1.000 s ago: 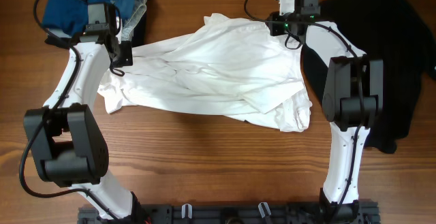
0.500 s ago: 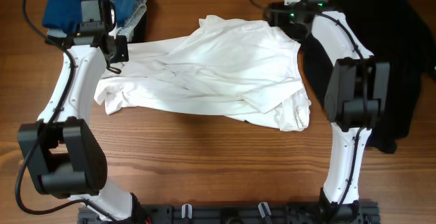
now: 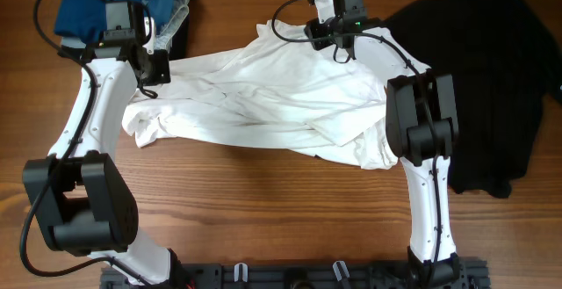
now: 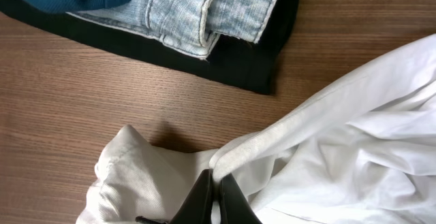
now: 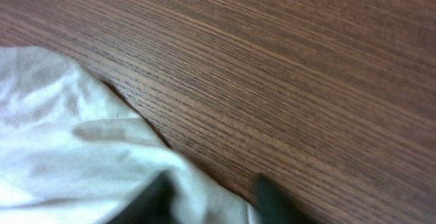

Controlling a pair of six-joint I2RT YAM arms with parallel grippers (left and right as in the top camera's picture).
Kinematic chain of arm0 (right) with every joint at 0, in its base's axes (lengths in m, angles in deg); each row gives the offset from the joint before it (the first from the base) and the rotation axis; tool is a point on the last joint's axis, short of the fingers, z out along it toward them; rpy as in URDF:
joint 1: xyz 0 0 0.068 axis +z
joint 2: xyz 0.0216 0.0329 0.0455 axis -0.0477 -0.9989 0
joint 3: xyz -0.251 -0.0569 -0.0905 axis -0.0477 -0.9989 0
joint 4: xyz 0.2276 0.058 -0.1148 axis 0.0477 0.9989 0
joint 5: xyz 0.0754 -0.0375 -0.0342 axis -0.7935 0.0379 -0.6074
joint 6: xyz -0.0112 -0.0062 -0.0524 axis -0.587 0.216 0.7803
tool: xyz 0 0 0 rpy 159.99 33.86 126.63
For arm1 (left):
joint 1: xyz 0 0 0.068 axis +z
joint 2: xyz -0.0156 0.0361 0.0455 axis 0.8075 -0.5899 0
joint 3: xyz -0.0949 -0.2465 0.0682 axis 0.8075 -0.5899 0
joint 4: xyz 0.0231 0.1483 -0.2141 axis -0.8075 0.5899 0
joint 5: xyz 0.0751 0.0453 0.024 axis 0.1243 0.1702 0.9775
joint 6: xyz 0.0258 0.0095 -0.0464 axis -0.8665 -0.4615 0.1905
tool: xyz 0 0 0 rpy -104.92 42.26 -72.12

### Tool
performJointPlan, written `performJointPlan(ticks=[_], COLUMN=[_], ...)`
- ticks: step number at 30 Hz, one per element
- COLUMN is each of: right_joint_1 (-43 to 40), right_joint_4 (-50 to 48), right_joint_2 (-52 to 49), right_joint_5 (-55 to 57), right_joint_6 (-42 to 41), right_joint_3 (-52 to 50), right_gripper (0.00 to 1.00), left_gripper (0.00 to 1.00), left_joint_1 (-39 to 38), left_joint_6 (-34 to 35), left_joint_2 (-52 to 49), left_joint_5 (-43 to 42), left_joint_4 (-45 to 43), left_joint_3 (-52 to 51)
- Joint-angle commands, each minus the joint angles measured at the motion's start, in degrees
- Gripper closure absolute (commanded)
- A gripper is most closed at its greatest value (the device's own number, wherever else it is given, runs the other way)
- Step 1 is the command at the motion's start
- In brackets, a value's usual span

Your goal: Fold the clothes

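overhead: right fingers point(image 3: 323, 32) shifted left over shirt point(image 3: 263, 96), grip unclear; left fingers point(image 3: 151, 80) pinch shirt.

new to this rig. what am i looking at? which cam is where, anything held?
A robot: a white-and-black left arm and right arm, each ending in a two-finger gripper, at a brown wooden table. The wide picture is from a fixed overhead camera; the close-ups are from a camera on each wrist. On the table: a crumpled thin white fabric shirt in the middle, a large plain black garment at right, a stack of small folded blue, denim and black pieces far left. The left gripper is shut on a fold of the shirt. The right gripper is open, astride the shirt's edge.
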Motion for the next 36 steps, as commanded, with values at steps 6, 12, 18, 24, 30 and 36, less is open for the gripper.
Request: performJointPlan(ticks=[6,12,18,24,30,36], right_joint_1=[-1.3,-0.7,3.7,2.7,3.9,5.0], right_joint_4=[9.3,41.4,56.8,50.5,34.9,28.3], right_joint_2=[6.2,17.0,17.0,23.2,19.6,10.9], right_joint_5=[1.9,-3.1,-3.4,-2.6,-0.5,6.3], right_joint_6=[-4.3,-6.4,-8.3,-8.8,-8.9,-9.6], right_joint_3=[6.4,6.1,-7.2,-3.7,-4.0,-4.0], right_gripper=[0.96,0.96,0.85,0.28,0.22,0.38], left_gripper=[0.96,0.96,0.96,0.96,0.96,0.96], left_joint_1=[-0.1,-0.1,-0.1,-0.1,-0.1,-0.1], left_joint_6=[0.6,0.6,0.6,0.6,0.6,0.6], left_joint_2=[1.0,1.0,1.0,1.0,1.0,1.0], left_joint_5=[-0.6,-0.4,-0.4,-0.4,-0.5,-0.5], left_joint_4=[0.0,0.0,0.8,0.9,0.9,0.9], left_joint_3=[0.5,0.5,0.5,0.5,0.5,0.5])
